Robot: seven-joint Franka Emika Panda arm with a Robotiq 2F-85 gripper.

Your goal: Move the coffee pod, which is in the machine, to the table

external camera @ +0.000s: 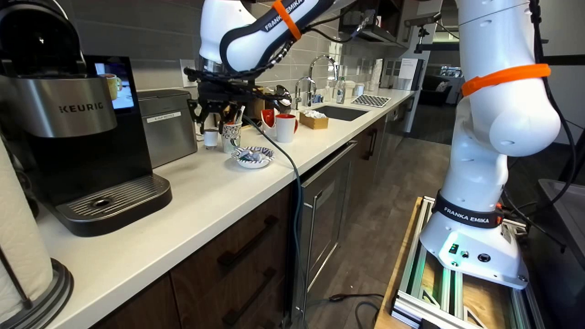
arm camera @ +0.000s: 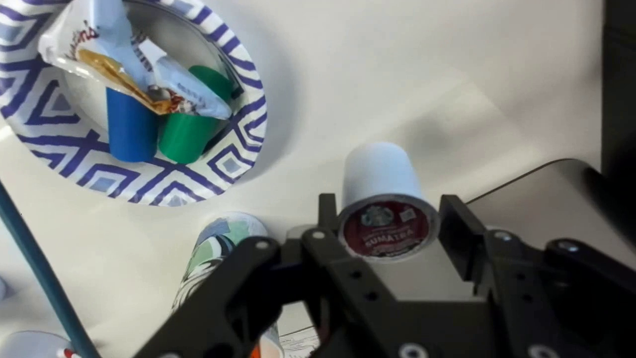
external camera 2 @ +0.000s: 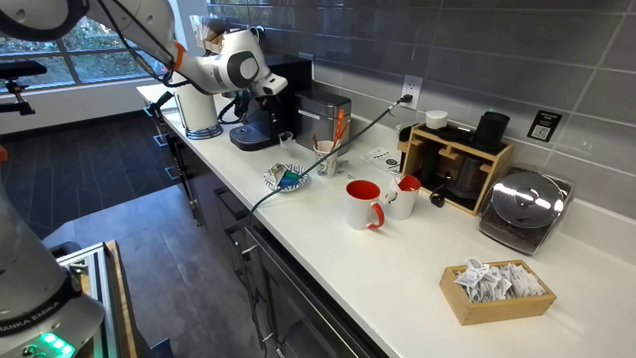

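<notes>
- Far left in an exterior view: the machine (external camera: 87, 109), its top tipped up; I can't see down inside it.
- Upper left of the wrist view: the plate (arm camera: 243, 144), cut off by the top and left edges.
- Bottom, left of centre: the cup (arm camera: 213, 251), its lower part hidden behind the gripper (arm camera: 390, 211).
- Right of centre: the pod (arm camera: 380, 171), between the gripper's tips, which pinch it by the rim. Its axis runs outward from me, wide end facing back, narrow end leading. The coming move turns on that, I judge: lower it along that line and the narrow end should meet the table (arm camera: 372, 74) first.
- Just up and right of the pod: a soft shadow (arm camera: 432, 132) on the table, apart from the pod, so I take the pod to be held in the air. How high, I can't read.
- Lower right: the box (arm camera: 541, 199), partly behind the gripper; I'd keep off it.
- Right edge: a dark shape (arm camera: 618, 89), cut off by the frame; I can't tell whether it's the machine.
</notes>
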